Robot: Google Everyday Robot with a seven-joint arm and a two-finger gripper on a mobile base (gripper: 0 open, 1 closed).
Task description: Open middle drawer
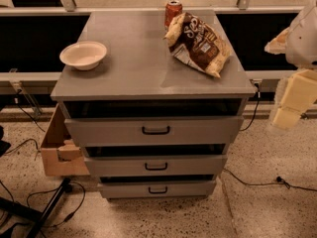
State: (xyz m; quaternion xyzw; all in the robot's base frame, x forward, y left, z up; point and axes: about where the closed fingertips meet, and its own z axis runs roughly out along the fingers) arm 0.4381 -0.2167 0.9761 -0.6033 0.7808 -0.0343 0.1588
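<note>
1. The gripper (290, 110) hangs in the air off the cabinet's (133, 78) right side, clear of it; it is open.
2. The middle drawer (198, 165) sits between the taller top one and the slim bottom one, its black handle (156, 166) untouched.
3. On top: a bowl (83, 55), a chip bag (197, 43), a can (173, 11).

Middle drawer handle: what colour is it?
Black handle on the middle drawer, camera view; gripper right of cabinet.
</note>
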